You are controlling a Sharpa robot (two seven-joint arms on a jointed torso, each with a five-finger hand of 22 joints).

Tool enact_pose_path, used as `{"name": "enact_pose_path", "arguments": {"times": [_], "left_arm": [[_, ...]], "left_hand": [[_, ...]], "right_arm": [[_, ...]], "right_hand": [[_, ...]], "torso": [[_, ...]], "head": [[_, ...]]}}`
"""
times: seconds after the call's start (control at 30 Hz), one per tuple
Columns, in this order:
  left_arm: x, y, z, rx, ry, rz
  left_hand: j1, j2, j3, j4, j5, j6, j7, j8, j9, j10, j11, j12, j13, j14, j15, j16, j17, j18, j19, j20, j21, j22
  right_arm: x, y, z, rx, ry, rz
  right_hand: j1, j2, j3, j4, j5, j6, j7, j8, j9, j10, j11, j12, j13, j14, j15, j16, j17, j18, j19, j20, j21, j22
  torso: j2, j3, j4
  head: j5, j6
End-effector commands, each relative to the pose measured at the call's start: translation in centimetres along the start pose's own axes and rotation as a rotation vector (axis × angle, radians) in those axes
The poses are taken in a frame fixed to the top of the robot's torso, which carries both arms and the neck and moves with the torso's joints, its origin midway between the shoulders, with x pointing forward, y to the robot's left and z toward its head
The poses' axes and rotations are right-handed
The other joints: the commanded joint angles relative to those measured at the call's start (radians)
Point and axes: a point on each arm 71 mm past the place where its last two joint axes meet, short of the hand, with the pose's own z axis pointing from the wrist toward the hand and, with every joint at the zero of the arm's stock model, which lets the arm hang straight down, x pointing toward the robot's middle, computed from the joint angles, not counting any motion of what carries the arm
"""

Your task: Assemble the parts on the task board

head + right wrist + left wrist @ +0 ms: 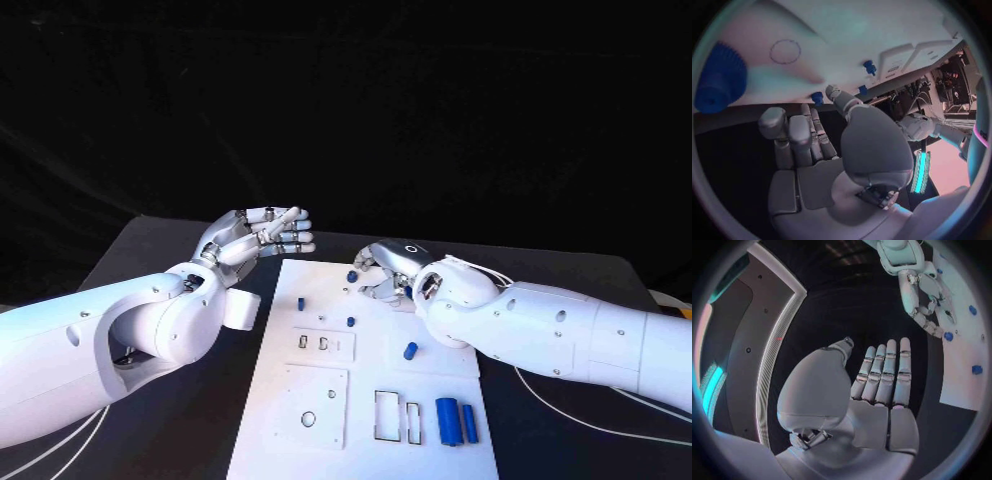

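The white task board (pixel 361 455) runs down the middle of the table. My right hand (pixel 392 272) hovers over its far end, where thumb and a fingertip reach for a small blue part (pixel 352 276) at the board's surface. The right wrist view has that part (pixel 817 97) at the thumb's tip, and the left wrist view has the part (pixel 948 336) at the right hand (pixel 928 310). My left hand (pixel 260 238) is raised off the board's far left corner; its fingers (pixel 886 372) are straight and hold nothing. Several small blue pegs (pixel 302 303) (pixel 351 322) stand in the board.
A blue toothed part (pixel 411 350) lies at the board's far right beneath my right hand, large in the right wrist view (pixel 720 77). Two blue cylinders (pixel 457 421) lie side by side near the board's front right, next to rectangular slots (pixel 397 417). Black table (pixel 577 440) surrounds the board.
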Motion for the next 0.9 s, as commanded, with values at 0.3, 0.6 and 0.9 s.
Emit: {"name": "enact_pose_path", "arguments": {"times": [0.3,0.6,0.9], "left_arm": [[-0.1,-0.2,-0.1,0.009,0.02,-0.015],[-0.1,-0.2,-0.1,0.011,0.027,-0.019],[0.0,-0.2,-0.1,0.006,0.034,-0.023]], "left_hand": [[-0.004,-0.005,0.003,0.003,-0.005,-0.009,0.028,-0.006,-0.001,0.0,0.005,-0.006,-0.001,-0.004,0.003,-0.007,0.002,0.013,0.004,0.0,-0.005,-0.002],[-0.009,-0.011,-0.003,0.004,-0.005,-0.009,0.027,-0.007,-0.001,0.001,0.004,-0.008,0.0,-0.006,0.004,-0.01,0.004,0.013,0.003,0.001,-0.007,-0.004],[-0.01,-0.012,-0.004,0.004,-0.005,-0.009,0.026,-0.007,-0.001,0.001,0.004,-0.009,0.0,-0.006,0.004,-0.011,0.004,0.013,0.003,0.001,-0.008,-0.004]], "right_arm": [[-4.7,-4.6,-4.3,0.109,-0.04,0.152],[-5.4,-7.6,-6.3,0.206,0.1,0.175],[-4.5,-8.4,-6.3,0.246,0.139,0.196]], "right_hand": [[0.017,0.007,0.053,0.019,0.033,0.074,-0.011,0.006,0.01,0.195,-0.033,0.097,0.012,0.06,-0.025,0.074,0.115,-0.033,0.125,-0.02,0.11,0.162],[0.023,-0.02,-0.1,0.068,0.016,-0.007,-0.025,-0.017,0.025,0.266,-0.055,0.246,0.154,0.067,-0.046,0.09,0.136,-0.04,0.145,-0.041,0.128,0.201],[0.093,0.006,-0.215,0.149,0.04,-0.037,-0.029,0.028,0.069,0.167,-0.06,0.592,0.47,0.1,-0.048,0.169,0.296,-0.054,0.186,-0.045,0.163,0.268]], "torso": [[-0.011,0.0003,-0.0202],[-0.013,0.0043,-0.0267],[-0.011,0.0017,-0.0222]], "head": [[-0.004,0.007],[-0.007,0.012],[-0.01,0.007]]}}
